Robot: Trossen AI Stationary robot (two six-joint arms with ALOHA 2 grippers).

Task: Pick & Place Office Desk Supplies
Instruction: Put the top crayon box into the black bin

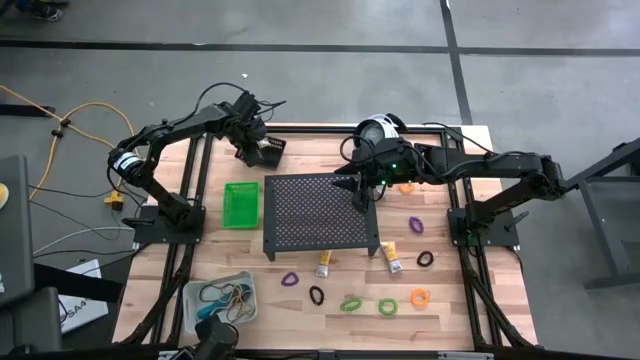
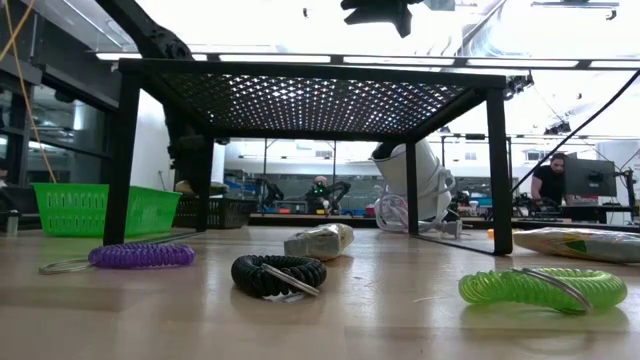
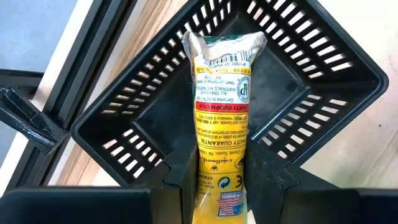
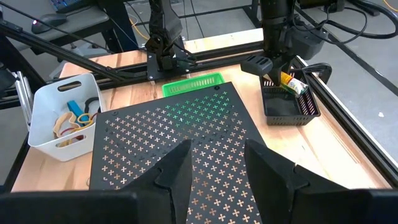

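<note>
I am holding a yellow tube (image 3: 222, 134) in the clamped left gripper (image 3: 221, 186) over the black bin (image 3: 298, 93); right gripper (image 4: 214, 168), open, is waiting; two tubes (image 1: 324, 263) and loops (image 1: 350, 303) are remaining.

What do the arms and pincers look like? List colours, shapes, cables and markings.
Both arms are black, slim jointed links with black cables looped along them. The left arm has a white band near its elbow. The right arm shows a small green light. Each ends in a two-fingered black pincer: left pincer, right pincer, with flat angular fingers.
</note>
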